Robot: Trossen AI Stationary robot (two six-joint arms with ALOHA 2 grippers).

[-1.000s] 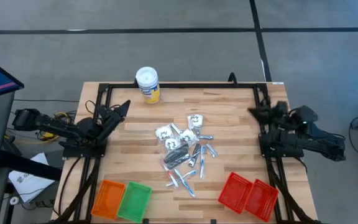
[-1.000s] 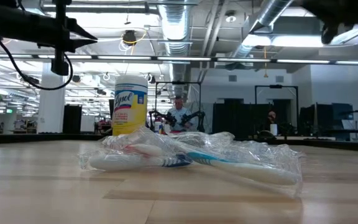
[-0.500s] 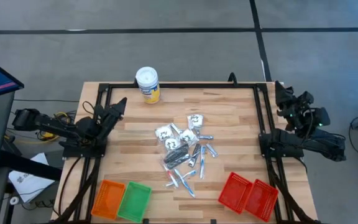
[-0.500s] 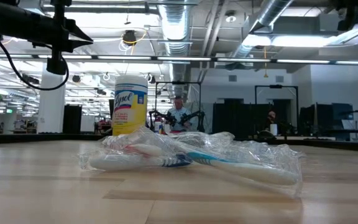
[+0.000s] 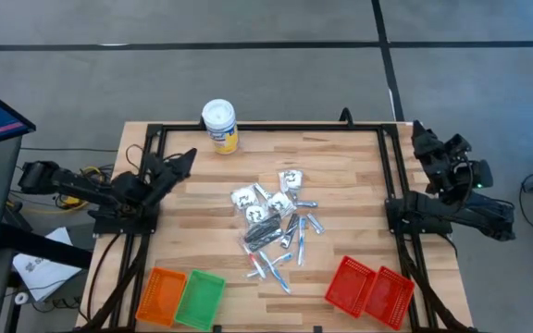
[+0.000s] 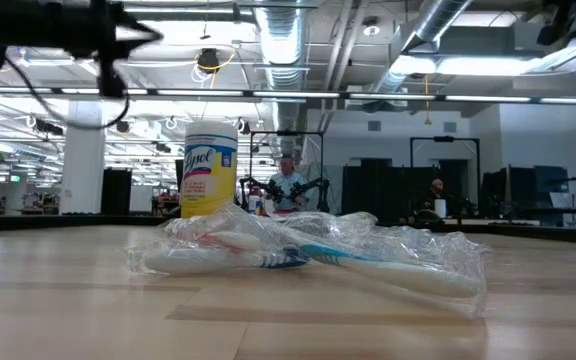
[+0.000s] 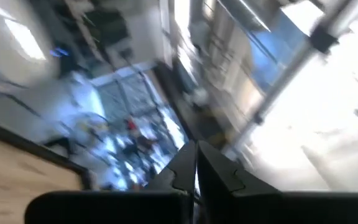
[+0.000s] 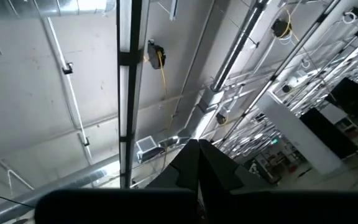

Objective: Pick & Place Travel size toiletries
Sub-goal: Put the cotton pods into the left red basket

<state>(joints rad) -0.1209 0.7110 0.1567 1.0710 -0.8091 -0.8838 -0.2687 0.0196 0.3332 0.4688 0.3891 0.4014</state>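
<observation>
The travel size toiletries [image 5: 274, 227] lie in a loose pile on the middle of the wooden table: white sachets, silvery wrapped sticks and a dark one. The low view shows them in crinkled clear wrap [image 6: 308, 250]. My left gripper [image 5: 190, 154] hovers shut and empty over the table's left side, well left of the pile; its shut fingertips [image 7: 196, 168] point up toward the room. My right gripper [image 5: 417, 129] is raised at the table's far right corner, shut and empty, with its fingertips [image 8: 199, 158] aimed at the ceiling.
A yellow canister [image 5: 220, 125] with a white lid stands at the far edge. An orange basket [image 5: 160, 294] and a green basket [image 5: 200, 298] sit at the near left, two red baskets [image 5: 368, 287] at the near right. A black frame [image 5: 266, 128] runs along the table's edges.
My right gripper has swung away from the table's right side toward the far right corner, rising and tipping up until it points at the ceiling. My left gripper has risen a little and tipped upward. Both stay shut. The pile has not moved.
</observation>
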